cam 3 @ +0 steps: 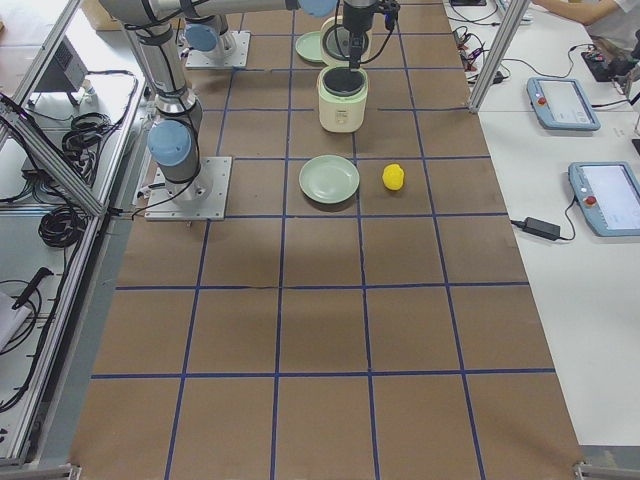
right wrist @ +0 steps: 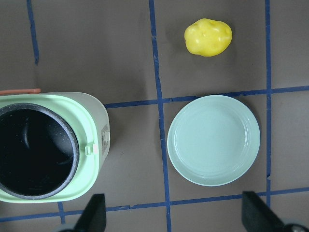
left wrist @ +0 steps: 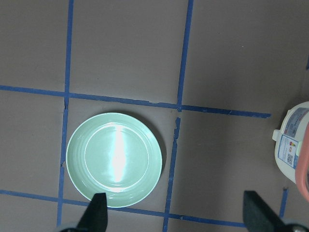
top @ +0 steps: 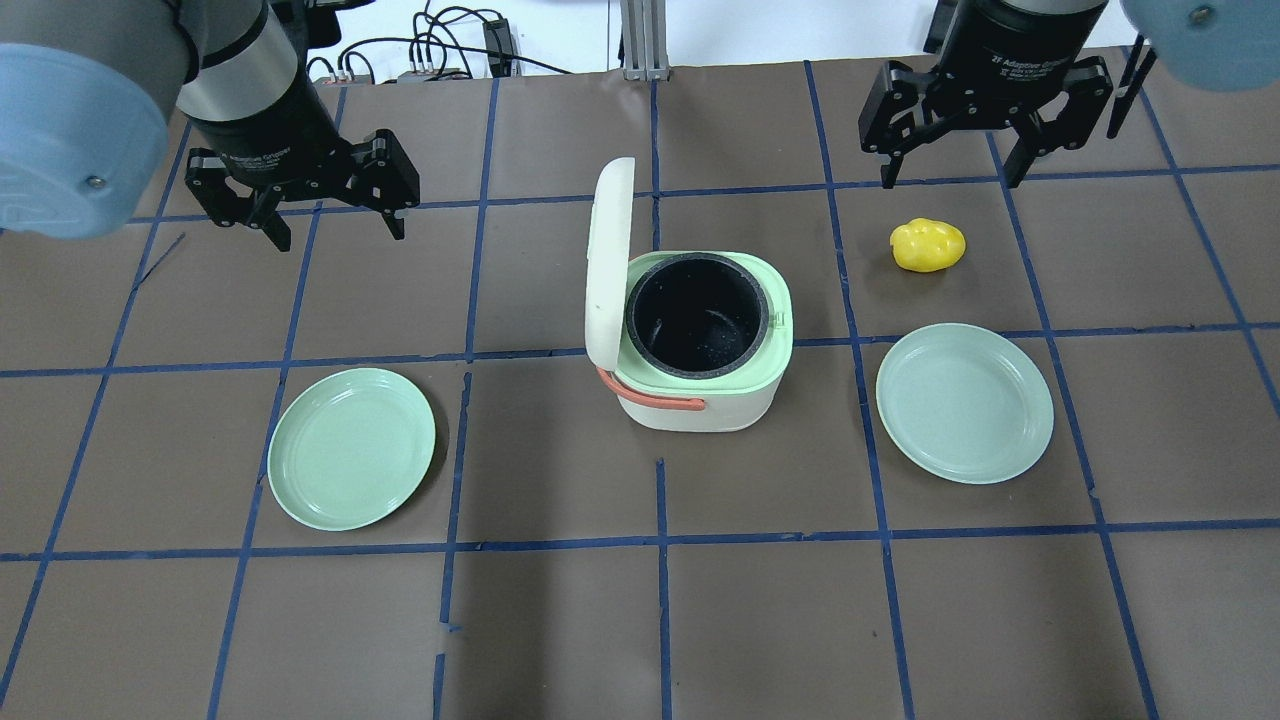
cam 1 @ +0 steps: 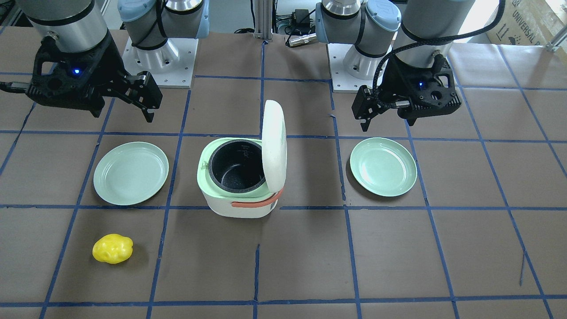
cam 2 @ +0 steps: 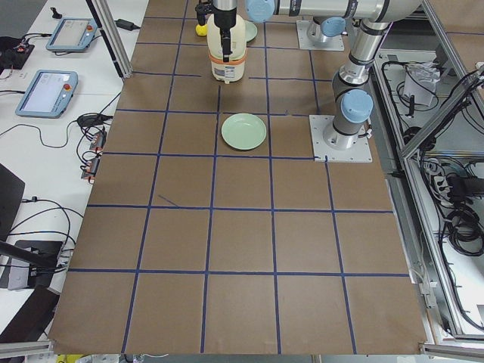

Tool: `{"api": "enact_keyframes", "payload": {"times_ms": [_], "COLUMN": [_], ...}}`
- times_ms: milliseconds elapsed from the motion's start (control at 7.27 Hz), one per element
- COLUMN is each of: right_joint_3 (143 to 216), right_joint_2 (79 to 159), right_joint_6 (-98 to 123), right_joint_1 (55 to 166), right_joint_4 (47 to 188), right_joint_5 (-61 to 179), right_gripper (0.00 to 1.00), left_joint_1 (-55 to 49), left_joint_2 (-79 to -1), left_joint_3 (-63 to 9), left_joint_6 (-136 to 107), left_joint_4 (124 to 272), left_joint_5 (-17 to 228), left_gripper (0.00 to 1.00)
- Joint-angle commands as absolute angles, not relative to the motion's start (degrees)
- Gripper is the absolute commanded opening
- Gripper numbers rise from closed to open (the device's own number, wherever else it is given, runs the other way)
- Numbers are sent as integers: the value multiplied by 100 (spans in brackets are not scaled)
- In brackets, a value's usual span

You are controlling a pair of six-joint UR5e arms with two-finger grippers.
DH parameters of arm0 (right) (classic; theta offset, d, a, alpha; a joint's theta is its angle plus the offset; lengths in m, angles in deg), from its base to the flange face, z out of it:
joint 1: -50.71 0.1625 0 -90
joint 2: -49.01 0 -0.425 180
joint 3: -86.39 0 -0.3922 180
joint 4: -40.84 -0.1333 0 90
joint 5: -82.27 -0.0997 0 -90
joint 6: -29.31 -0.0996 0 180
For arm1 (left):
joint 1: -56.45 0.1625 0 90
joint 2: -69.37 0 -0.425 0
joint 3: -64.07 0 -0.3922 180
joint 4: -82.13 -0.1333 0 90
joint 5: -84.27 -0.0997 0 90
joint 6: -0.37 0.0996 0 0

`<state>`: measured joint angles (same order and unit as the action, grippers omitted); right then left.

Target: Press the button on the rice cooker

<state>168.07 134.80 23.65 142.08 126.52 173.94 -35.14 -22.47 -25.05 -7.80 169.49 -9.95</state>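
Note:
The rice cooker stands mid-table, with a white body, a mint green rim, an orange handle and an empty dark inner pot. Its lid stands open and upright. A small green latch tab sits on the rim opposite the lid. No other button shows. The cooker also shows in the front view and the right wrist view. My left gripper is open and empty, high above the table, far left of the cooker. My right gripper is open and empty, high, far right of it.
One green plate lies left of the cooker, under my left gripper. Another plate lies to its right. A yellow lumpy object lies beyond the right plate, below my right gripper.

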Motion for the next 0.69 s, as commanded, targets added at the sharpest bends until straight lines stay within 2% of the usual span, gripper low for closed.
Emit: {"api": "enact_keyframes", "payload": {"times_ms": [0,550], "right_joint_3": [16830,16831], "right_joint_2": [13532,13550], "right_joint_6": [2352,2343], "right_joint_1": [14202,14202], "right_joint_4": [12644,12627], "right_joint_5": [17394,17358], "right_gripper": [100,100], "left_joint_1": [-3513,-3513], "left_joint_2": [-2247,-2247], "left_joint_3": [-2505,-2505], "left_joint_6": [-780,-780], "left_joint_4": [16949,16949], "left_joint_5": [-995,-995], "left_gripper": [100,100]}}
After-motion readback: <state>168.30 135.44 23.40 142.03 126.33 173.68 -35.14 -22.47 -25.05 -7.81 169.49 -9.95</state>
